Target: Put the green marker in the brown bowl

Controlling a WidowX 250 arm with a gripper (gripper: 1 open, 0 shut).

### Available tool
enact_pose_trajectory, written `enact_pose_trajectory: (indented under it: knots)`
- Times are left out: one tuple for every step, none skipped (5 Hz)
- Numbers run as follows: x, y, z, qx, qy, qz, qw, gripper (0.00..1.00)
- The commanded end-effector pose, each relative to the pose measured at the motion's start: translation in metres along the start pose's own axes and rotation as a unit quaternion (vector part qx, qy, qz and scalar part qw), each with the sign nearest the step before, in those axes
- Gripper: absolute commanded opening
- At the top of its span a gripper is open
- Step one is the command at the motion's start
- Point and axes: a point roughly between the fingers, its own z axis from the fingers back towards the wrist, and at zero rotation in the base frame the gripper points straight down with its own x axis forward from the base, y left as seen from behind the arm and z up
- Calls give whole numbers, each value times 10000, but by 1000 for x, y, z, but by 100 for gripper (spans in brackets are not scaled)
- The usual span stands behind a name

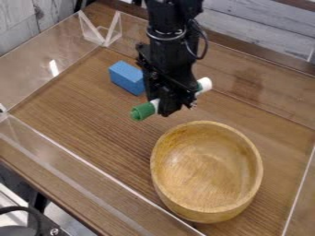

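The green marker (146,112) hangs crosswise in my gripper (170,104), its green cap sticking out to the lower left and its white end (204,85) to the upper right. The gripper is shut on the marker's middle, which the black fingers hide. It hovers above the wooden tabletop, just beyond the far-left rim of the brown bowl (207,171). The bowl is large, round, light wood, and sits empty at the front right.
A blue rectangular block (123,76) lies on the table behind and left of the gripper. Clear acrylic walls (50,147) border the table's left and front edges. A clear stand (99,32) is at the back left.
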Motion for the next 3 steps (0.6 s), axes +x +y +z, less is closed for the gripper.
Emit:
enact_pose_trajectory:
  knots:
    - [5,-3,16,101,-272,10,9996,0]
    - [4,-8,18,115,-298,12,9995,0]
    - [0,-17,22,64,-337,90,9994,0]
